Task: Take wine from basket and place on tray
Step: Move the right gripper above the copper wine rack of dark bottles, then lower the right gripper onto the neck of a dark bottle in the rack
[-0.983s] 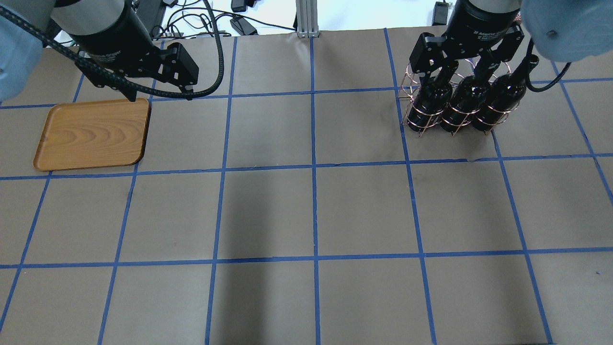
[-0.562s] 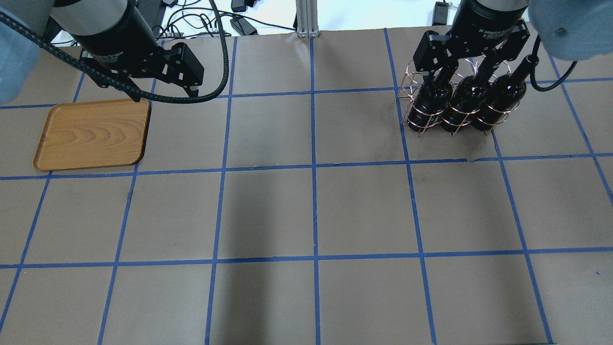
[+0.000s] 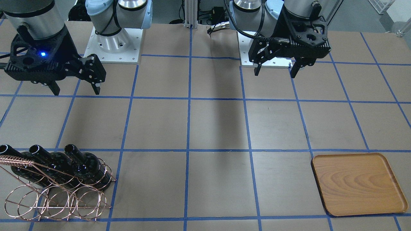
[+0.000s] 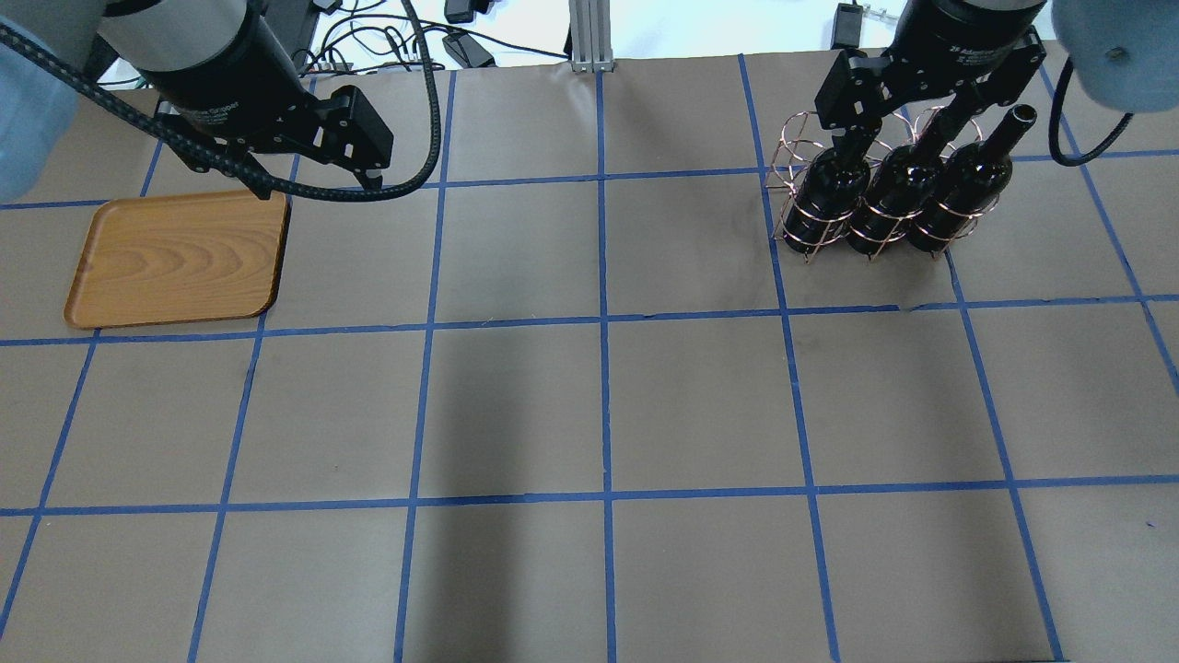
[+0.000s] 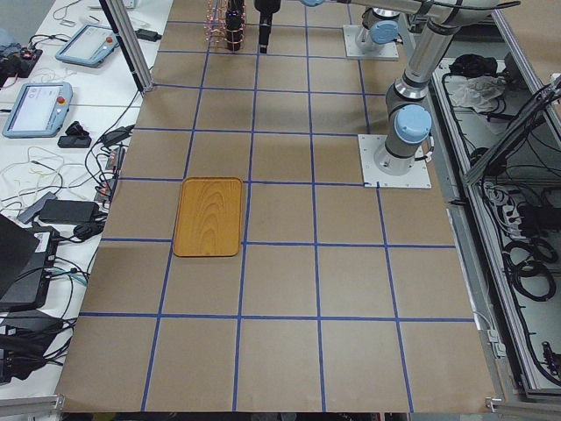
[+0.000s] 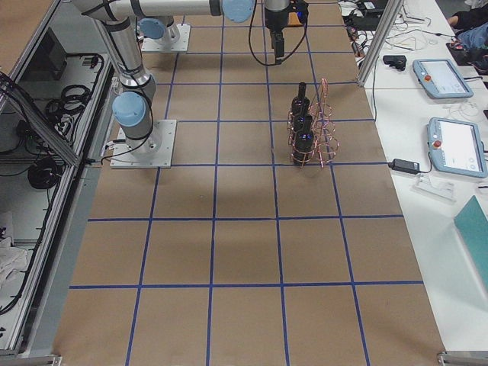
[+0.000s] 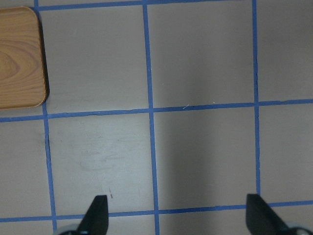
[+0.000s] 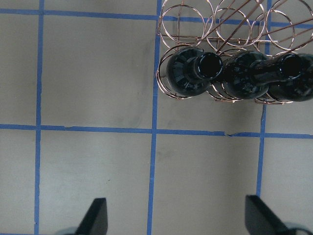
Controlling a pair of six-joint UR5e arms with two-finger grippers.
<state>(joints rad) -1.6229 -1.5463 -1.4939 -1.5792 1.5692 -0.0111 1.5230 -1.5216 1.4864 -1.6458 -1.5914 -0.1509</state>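
Three near-black wine bottles (image 4: pixel 884 198) stand tilted in the copper wire basket (image 4: pixel 786 152) at the far right; they also show in the front view (image 3: pixel 72 154) and the right wrist view (image 8: pixel 208 66). My right gripper (image 4: pixel 898 129) is open and empty, raised above the bottle necks and on the robot's side of them (image 3: pixel 76 89). The wooden tray (image 4: pixel 175 258) lies bare at the far left. My left gripper (image 4: pixel 315 184) is open and empty, raised well to the right of the tray, on the robot's side of it.
Brown table paper with a blue tape grid covers the table. The basket's twisted handle (image 3: pixel 13 159) and empty hoops (image 3: pixel 57 205) lie on the operators' side of the bottles. Cables and a metal post (image 4: pixel 589 37) stand past the table's far edge.
My right gripper has shifted a little to the right, baring the rightmost bottle's neck. My left gripper has shifted only slightly.
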